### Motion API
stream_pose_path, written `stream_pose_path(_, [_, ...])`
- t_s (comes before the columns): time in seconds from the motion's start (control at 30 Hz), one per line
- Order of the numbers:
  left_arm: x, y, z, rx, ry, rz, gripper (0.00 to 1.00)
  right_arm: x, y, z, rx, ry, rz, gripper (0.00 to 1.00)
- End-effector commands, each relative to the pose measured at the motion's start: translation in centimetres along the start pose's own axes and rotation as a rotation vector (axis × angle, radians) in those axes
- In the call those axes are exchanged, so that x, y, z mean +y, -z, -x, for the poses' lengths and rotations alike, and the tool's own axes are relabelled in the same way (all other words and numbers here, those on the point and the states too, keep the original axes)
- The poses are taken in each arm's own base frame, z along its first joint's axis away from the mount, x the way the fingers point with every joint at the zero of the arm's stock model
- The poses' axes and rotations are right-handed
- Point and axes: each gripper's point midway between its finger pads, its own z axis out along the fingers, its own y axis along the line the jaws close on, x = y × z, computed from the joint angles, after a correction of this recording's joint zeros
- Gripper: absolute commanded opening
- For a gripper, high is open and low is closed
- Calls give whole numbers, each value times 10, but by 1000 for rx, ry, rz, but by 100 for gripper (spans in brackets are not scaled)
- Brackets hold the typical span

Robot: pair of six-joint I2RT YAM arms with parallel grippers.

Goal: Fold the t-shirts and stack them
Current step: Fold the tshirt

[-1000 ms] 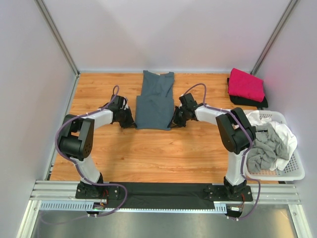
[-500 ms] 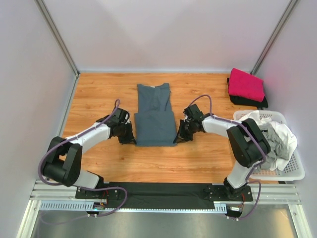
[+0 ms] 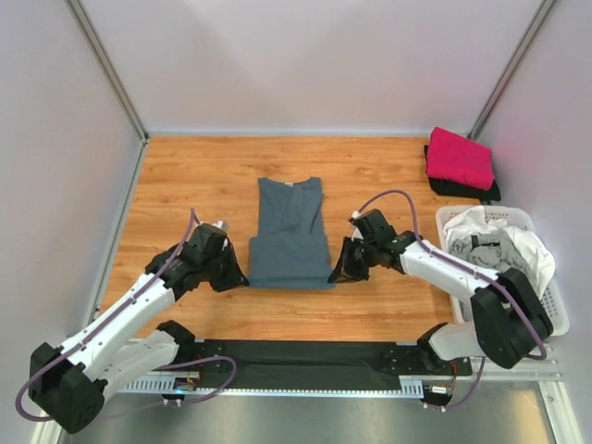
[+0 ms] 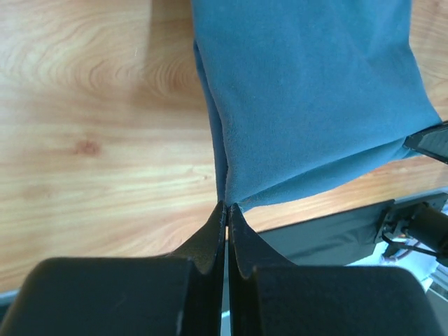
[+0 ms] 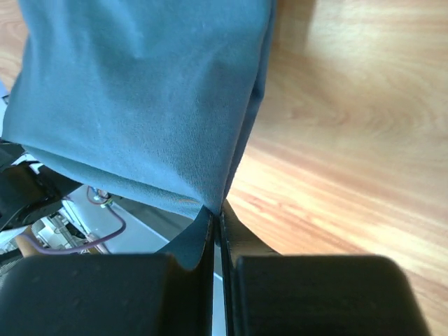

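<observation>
The slate blue-grey t-shirt (image 3: 290, 234) lies folded lengthwise in the middle of the table, collar at the far end. My left gripper (image 3: 237, 277) is shut on its near left corner (image 4: 231, 199). My right gripper (image 3: 342, 272) is shut on its near right corner (image 5: 213, 199). Both hold the near hem a little above the wood. A folded magenta-pink t-shirt (image 3: 458, 157) lies on a folded black t-shirt (image 3: 462, 190) at the far right. Light grey (image 3: 490, 277) and white (image 3: 527, 250) t-shirts lie crumpled in the basket.
The white plastic lattice basket (image 3: 546, 319) stands at the right edge. A black mat (image 3: 305, 353) runs along the near edge between the arm bases. Walls enclose the table on the left, back and right.
Both grippers have pulled the blue-grey t-shirt toward the near edge, still shut on its near corners. The shirt has slid nearer and both arms have drawn back.
</observation>
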Motion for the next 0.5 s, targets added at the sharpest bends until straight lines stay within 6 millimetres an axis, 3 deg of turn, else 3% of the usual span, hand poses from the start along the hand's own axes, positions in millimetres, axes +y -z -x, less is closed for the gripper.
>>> stream_pose_path(0.0, [23,25,-2,-22,40,126,0,-20,12,-3,-40,-54,-103,1])
stream_pose_path(0.23, [8,55,27,-114,23,141,0,-7,43,7,-126,-72,-136,1])
stream_pose_path(0.33, [-7,71,53,-189,-2,144,0,18,73,38,-245,-18,-143,0])
stream_pose_path(0.43, [-8,75,71,-212,-23,216,0,27,89,59,-328,-2,-177,0])
stream_pose_path(0.47, [-15,80,81,-231,-38,219,0,39,97,69,-362,18,-158,0])
